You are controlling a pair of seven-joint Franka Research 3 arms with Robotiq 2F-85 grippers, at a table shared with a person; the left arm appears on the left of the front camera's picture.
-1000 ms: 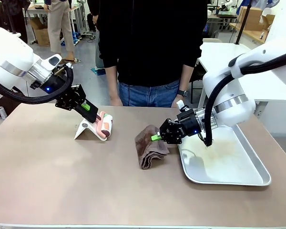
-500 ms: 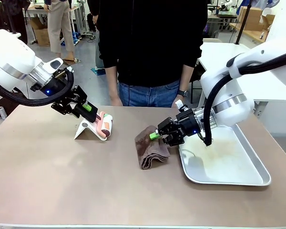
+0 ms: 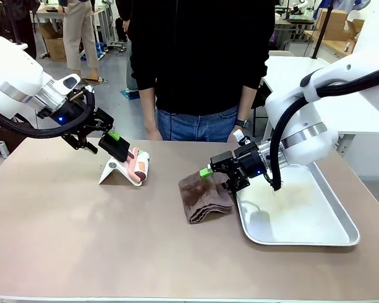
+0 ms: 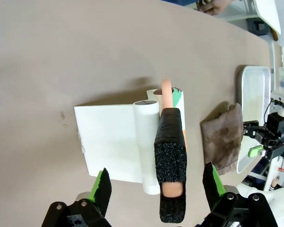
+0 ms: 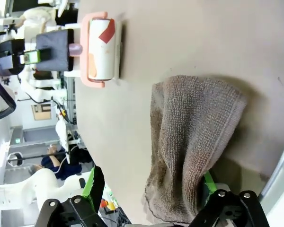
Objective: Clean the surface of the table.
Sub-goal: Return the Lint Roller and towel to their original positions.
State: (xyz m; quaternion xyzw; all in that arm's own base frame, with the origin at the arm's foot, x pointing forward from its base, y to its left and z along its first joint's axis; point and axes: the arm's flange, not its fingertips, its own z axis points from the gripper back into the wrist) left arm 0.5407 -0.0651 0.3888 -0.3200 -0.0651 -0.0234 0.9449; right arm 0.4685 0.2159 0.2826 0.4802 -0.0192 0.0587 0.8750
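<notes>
- Front view: I saw the brownish-tan worktop point(image 3: 82, 240) spread across the frame, with a person standing at its far edge.
- On my right, a shiny metal tray point(image 3: 341, 230) lay on the worktop; it held nothing solid that I could make out, only faint smears on its bottom.
- A folded brown cloth point(image 3: 203, 197) lay on the worktop, touching the tray's left rim.
- The right gripper point(image 3: 218, 175) hung just above the cloth's far edge, jaws apart and gripping nothing.
- The left gripper point(image 3: 118, 147) stood tilted over a lint roller point(image 3: 139, 165) that rested on a white stand point(image 3: 111, 173); its jaws were apart too.
- I could read no writing in this view.
- Left wrist view: I looked down between the spread green pads point(image 4: 102, 188) at the lint roller point(image 4: 170, 137), whose black-wrapped handle lay between the fingers without touching either.
- The white stand point(image 4: 109, 142) sat flat on the worktop point(image 4: 61, 56), with the cloth point(image 4: 223, 137) near it and the tray point(image 4: 253, 94) beyond; no label was legible.
- Right wrist view: the cloth point(image 5: 194, 146) lay folded between the open fingers point(image 5: 93, 182) on the worktop point(image 5: 203, 38).
- The lint roller point(image 5: 100, 47) showed a red patch on its white roll, with no readable print.
</notes>
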